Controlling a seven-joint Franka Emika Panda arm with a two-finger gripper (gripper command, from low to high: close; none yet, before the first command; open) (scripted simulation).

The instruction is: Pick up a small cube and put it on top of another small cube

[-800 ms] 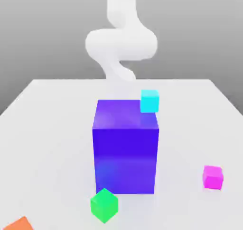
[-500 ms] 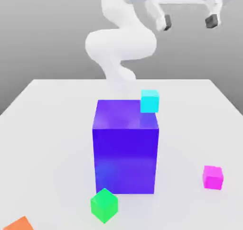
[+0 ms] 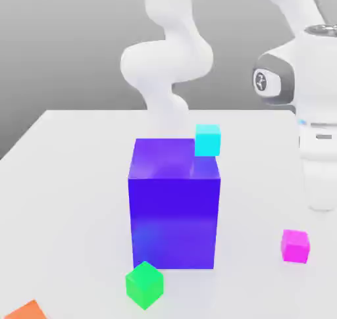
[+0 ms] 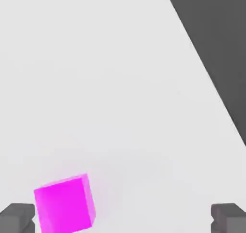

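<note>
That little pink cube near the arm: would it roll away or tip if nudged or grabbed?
Probably neither. The pink cube sits flat on the white table and has flat faces, so it would likely slide, not roll. It looks rigid and small, so the open tool could probably pinch it squarely.

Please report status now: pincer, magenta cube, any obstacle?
Pincer open, empty. Magenta cube on table, near one fingertip. No obstacle around it.

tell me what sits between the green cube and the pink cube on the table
Nothing: in the exterior view the stretch of white table between the green cube and the pink cube is bare; the big blue block stands behind that line.
</note>
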